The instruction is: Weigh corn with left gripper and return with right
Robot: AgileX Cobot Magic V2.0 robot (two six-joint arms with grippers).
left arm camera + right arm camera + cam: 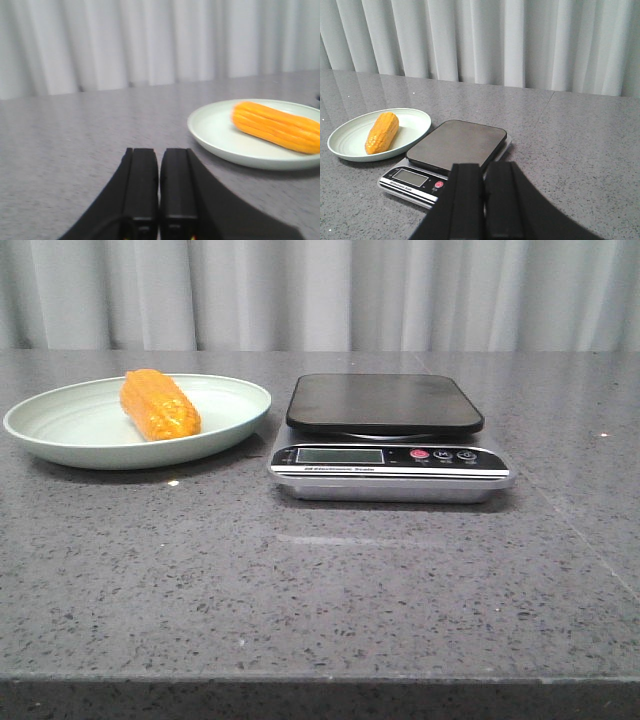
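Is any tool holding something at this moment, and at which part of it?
Nothing is held. The left tool and the right tool are both shut and empty; the corn lies on the plate.

I see the left pincer [159, 192] with jaws pressed together, empty. My right pincer [485, 200] is likewise closed, gripping nothing.

Object count, tabletop scene

1 corn [159, 405] cob piece, 1 pale green plate [60, 445], 1 kitchen scale [390, 437] with 1 dark weighing platform [384, 402], 1 display [340, 455], 3 buttons: 1 red [419, 454], 2 dark. 1 grey table [320, 590]. 2 grippers, one per wrist view: left gripper [159, 160], right gripper [483, 175].
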